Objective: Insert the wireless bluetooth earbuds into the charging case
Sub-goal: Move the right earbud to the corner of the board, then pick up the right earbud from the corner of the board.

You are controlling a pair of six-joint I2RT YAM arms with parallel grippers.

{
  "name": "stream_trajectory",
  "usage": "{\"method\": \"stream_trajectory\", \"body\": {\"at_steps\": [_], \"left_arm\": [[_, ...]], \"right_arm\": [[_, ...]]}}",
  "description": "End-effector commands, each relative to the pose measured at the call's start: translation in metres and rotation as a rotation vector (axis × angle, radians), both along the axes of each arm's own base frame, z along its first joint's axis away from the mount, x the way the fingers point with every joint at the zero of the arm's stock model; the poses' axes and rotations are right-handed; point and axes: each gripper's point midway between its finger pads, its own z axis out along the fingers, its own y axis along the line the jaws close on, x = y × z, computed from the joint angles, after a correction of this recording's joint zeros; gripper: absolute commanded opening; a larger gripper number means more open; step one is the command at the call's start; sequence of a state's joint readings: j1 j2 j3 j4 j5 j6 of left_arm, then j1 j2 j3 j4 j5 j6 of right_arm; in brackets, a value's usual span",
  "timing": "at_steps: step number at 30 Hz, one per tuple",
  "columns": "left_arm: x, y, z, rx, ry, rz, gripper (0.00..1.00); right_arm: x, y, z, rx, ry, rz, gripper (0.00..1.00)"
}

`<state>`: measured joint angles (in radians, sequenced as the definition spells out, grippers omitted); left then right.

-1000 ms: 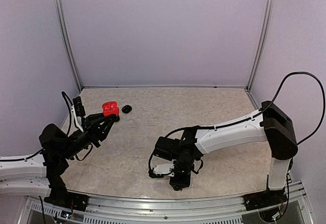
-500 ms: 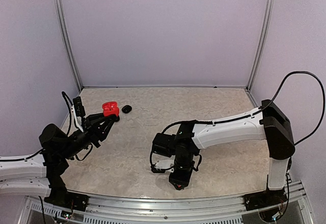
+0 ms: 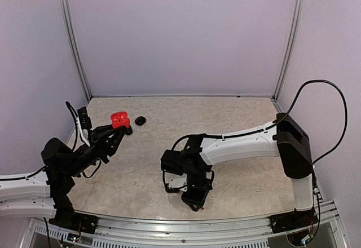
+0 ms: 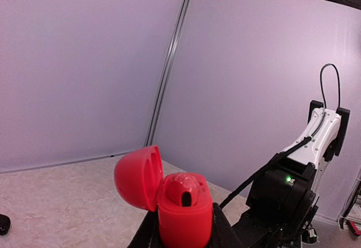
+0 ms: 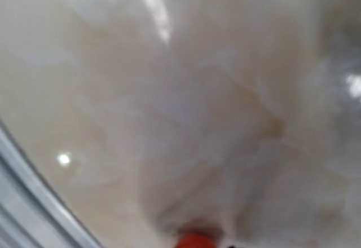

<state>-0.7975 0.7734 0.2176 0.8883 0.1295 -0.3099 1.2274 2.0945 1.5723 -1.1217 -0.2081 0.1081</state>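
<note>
My left gripper [image 3: 120, 126] is shut on a red charging case [image 3: 119, 119] and holds it upright above the table at the far left. In the left wrist view the case [image 4: 184, 217] has its lid [image 4: 137, 177] open to the left, with a red earbud [image 4: 184, 190] seated in it. My right gripper [image 3: 194, 200] points down at the table near the front edge. Its wrist view is blurred; a small red earbud [image 5: 194, 241] shows at the bottom edge, at the fingertips. The fingers themselves barely show.
A small black pebble-like case [image 3: 140, 120] lies on the table just right of the red case; it also shows in the left wrist view [image 4: 3, 224]. The metal front rail [image 3: 186, 231] runs close below my right gripper. Walls enclose the table.
My right arm has swung left and turned its wrist near the front edge. My left gripper has risen slightly with the red case.
</note>
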Motion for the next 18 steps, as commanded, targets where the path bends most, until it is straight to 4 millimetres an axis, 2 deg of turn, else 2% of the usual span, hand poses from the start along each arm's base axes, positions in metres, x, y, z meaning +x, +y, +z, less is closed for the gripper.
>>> {"method": "stream_trajectory", "body": {"at_steps": [1,11,14,18], "left_arm": [[-0.004,0.005,0.005,-0.012,-0.028,0.003,0.0],[-0.006,0.006,0.003,-0.013,-0.033,0.0,0.0],[-0.006,0.006,0.003,-0.012,-0.034,0.004,0.0],[-0.006,0.006,0.003,-0.011,-0.034,0.003,0.0]], "right_arm": [[-0.003,-0.01,-0.006,-0.092,-0.017,-0.007,0.35],[-0.005,-0.003,-0.01,-0.127,-0.017,0.003,0.26],[-0.005,-0.008,-0.012,-0.16,-0.023,0.012,0.23],[-0.007,-0.016,-0.013,-0.202,-0.04,0.021,0.26]]}}
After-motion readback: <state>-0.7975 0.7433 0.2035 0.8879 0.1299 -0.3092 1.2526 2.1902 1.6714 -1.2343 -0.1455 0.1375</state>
